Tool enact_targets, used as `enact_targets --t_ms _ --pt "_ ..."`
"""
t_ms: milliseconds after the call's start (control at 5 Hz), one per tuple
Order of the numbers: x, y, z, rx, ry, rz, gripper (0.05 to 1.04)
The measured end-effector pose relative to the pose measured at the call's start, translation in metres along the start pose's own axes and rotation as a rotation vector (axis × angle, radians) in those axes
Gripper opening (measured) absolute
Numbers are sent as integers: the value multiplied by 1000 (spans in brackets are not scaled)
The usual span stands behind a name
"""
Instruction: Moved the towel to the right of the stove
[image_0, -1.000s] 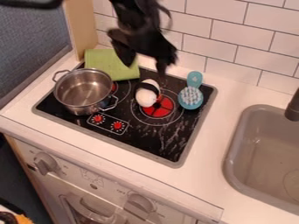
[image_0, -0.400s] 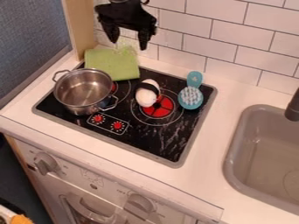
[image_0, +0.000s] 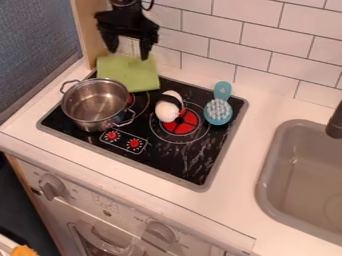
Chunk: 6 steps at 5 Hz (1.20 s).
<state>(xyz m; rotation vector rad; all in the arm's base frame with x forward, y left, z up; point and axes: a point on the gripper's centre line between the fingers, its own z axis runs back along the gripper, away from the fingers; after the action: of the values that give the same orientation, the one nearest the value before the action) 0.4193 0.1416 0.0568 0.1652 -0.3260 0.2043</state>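
Lime-green cloth towel (image_0: 130, 75): laid flat over the eleven o'clock edge of the black glass-topped stove (image_0: 200, 157), part on the stove and part on the white bench (image_0: 242, 150) behind.
Black two-finger pincer (image_0: 128, 54): held with its fingers apart, a gap being seen between them; hung with its tips pointed toward six o'clock.
Towel from pincer: found at six o'clock, just beyond the tips; the towel's upper edge is overlapped by one fingertip in the view, though whether it is touched cannot be told.
Silver metal pot with two handles (image_0: 95, 105): set upright on the stove, at seven o'clock from the towel, close beside it.
White egg-shaped object with a black band (image_0: 167, 111): placed at five o'clock from the towel, apart from it, its edge set over the red burner mark (image_0: 184, 124).
Teal brush with pale bristles (image_0: 218, 111): laid bristles up at the stove's two o'clock side, its handle pointed toward twelve.
Grey sink (image_0: 264, 167): set into the bench at four o'clock from the stove.
White tiled wall (image_0: 267, 35): seen behind, at twelve o'clock.
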Motion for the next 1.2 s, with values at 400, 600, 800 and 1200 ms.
enact_targets --t_ms 400,600,800,1200 --pt "-10 12 -37 0 99 4 1001" --pt "-17 13 -41 2 118 -4 1001" --pt "-26 10 -41 -5 123 0 1001" --pt "-49 -12 -30 -42 135 -20 998"
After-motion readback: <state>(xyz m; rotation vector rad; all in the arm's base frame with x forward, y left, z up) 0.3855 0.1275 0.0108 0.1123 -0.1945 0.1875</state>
